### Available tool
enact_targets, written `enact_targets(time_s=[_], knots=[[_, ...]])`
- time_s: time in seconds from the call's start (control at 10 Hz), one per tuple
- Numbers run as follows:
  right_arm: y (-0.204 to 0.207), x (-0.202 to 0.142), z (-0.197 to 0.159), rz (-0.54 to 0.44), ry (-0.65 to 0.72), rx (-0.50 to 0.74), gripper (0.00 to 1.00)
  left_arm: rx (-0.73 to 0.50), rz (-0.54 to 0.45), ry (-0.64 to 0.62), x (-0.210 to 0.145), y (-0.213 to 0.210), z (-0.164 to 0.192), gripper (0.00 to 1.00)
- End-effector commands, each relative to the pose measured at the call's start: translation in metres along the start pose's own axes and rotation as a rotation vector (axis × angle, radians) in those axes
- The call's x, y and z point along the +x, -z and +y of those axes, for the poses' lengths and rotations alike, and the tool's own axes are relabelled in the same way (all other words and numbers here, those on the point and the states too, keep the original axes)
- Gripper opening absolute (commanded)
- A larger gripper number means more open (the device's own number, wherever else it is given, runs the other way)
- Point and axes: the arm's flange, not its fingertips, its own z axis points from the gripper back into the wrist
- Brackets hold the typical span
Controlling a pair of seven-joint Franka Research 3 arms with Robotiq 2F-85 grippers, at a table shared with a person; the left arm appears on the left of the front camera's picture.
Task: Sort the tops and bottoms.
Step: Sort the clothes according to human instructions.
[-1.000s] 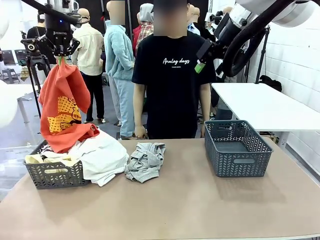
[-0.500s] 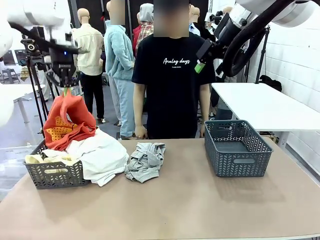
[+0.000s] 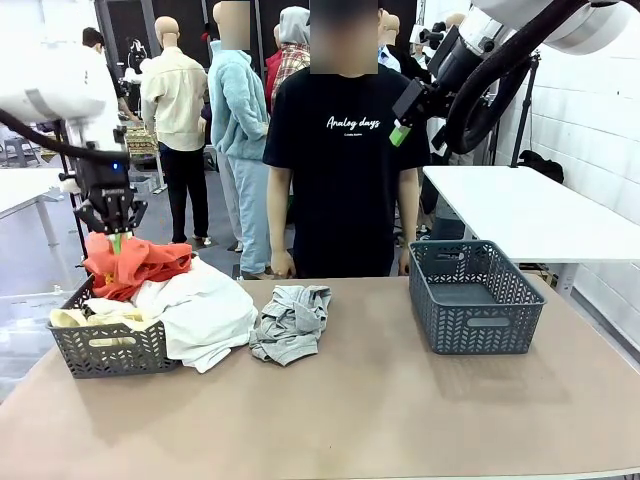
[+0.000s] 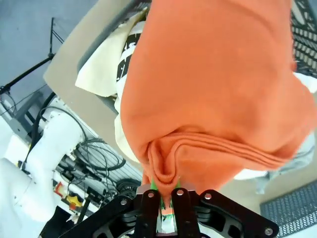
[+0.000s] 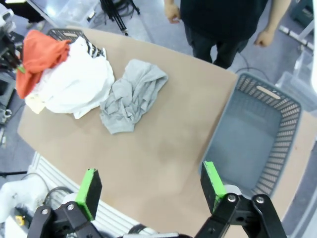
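Observation:
My left gripper (image 3: pixel 112 238) is shut on a fold of the orange-red garment (image 3: pixel 135 265), whose bulk rests bunched on the pile in the left basket (image 3: pixel 105 352). In the left wrist view the orange-red garment (image 4: pixel 213 84) hangs from my left gripper (image 4: pixel 165 198), over a pale yellow garment (image 4: pixel 101 69) and a black-and-white patterned one (image 4: pixel 130 44). A white garment (image 3: pixel 205 310) spills over the basket's right side. A grey garment (image 3: pixel 292 320) lies crumpled on the table beside it. My right gripper (image 5: pixel 148 181) is open, high above the table, holding nothing.
An empty grey basket (image 3: pixel 470 300) stands at the right of the table (image 3: pixel 380 410). A person in a black T-shirt (image 3: pixel 340 150) stands at the far edge, hands down. The table's near half is bare.
My left gripper has come down with the orange-red garment, which hung full length a second ago and is now bunched on the basket pile. The right arm has not moved.

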Motion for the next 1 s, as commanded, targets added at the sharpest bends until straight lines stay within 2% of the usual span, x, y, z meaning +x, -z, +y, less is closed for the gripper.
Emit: enact_targets(time_s=[0.0, 0.2, 0.5, 0.8, 0.9], knots=[[0.002, -0.005, 0.001, 0.002, 0.01, -0.008, 1.0, -0.021, -0.133, -0.046, -0.016, 0.05, 0.019, 0.0], [0.002, -0.005, 0.001, 0.002, 0.01, -0.008, 1.0, -0.052, -0.211, -0.095, -0.013, 0.06, 0.021, 0.0], [0.002, -0.005, 0.001, 0.002, 0.01, -0.008, 1.0, -0.139, -0.298, -0.13, -0.006, 0.031, 0.022, 0.0], [0.002, -0.005, 0.001, 0.002, 0.01, -0.008, 1.0, -0.153, -0.282, -0.119, -0.008, 0.029, 0.021, 0.0], [0.002, -0.005, 0.001, 0.002, 0.01, -0.008, 1.0, -0.161, -0.278, -0.116, -0.011, 0.028, 0.021, 0.15]])
